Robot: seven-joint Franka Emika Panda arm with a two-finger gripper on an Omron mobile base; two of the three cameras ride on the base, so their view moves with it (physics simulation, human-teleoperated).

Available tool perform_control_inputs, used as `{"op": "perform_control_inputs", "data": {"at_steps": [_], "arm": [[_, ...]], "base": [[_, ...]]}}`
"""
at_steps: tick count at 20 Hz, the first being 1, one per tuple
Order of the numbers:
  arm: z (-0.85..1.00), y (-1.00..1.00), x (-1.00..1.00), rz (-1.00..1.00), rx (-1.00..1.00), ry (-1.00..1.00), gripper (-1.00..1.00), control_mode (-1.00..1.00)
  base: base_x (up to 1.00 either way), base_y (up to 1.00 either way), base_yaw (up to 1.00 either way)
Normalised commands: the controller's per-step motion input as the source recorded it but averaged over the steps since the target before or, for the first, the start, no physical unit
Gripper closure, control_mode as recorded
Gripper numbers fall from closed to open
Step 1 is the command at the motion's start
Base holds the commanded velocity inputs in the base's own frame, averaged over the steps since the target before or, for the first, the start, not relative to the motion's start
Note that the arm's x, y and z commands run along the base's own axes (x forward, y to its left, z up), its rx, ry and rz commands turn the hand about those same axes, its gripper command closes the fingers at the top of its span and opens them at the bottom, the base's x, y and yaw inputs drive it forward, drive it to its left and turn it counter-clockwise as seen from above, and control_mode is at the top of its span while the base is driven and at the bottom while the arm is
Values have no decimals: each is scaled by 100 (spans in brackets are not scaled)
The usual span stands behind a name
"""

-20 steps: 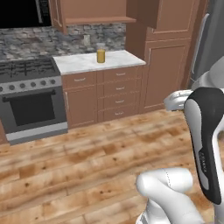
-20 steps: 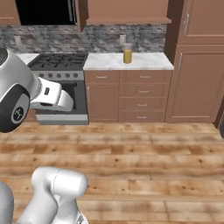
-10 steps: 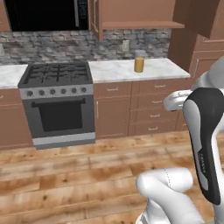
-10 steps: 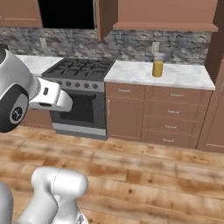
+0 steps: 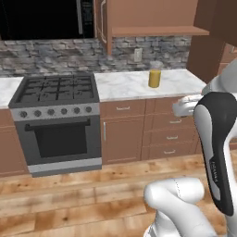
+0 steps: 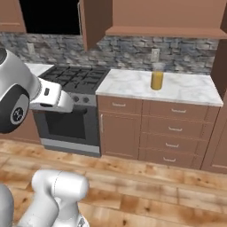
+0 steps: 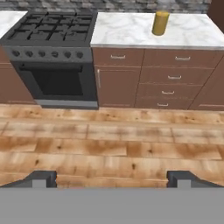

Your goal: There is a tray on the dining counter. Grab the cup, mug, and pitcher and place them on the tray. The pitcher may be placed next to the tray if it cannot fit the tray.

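The pitcher (image 5: 154, 77) (image 6: 157, 79) (image 7: 160, 22), clear glass with orange juice inside, stands upright on the marble kitchen counter (image 5: 125, 85) to the right of the stove. My gripper (image 7: 112, 179) is open with nothing between its fingertips (image 7: 41, 178). It hangs over the wood floor, well short of the counter, facing the drawers below the pitcher. The tray, the dining counter, the cup and the mug are out of view.
A gas stove with an oven (image 5: 58, 125) (image 6: 66, 119) stands left of the counter. Wooden drawers (image 7: 173, 78) and a cupboard door fill the counter's front. Upper cabinets (image 5: 148, 18) hang above, with a dark microwave (image 5: 41, 18) over the stove. Wood floor (image 7: 109, 144) lies between me and the cabinets.
The whole picture has shifted: the camera has moved, and the stove and the counter with the pitcher now look larger and nearer. The arm's pose and the open gripper are unchanged.
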Motion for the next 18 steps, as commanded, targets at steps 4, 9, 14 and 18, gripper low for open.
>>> {"op": "perform_control_inputs", "data": {"at_steps": [4, 9, 14, 18], "arm": [[0, 0, 0, 0, 0, 0, -100, 100], [0, 0, 0, 0, 0, 0, -100, 100], [0, 0, 0, 0, 0, 0, -100, 100], [0, 0, 0, 0, 0, 0, -100, 100]], "base": [[82, -17, -10], [60, -31, -14], [56, -43, -16], [61, -46, -15]]}}
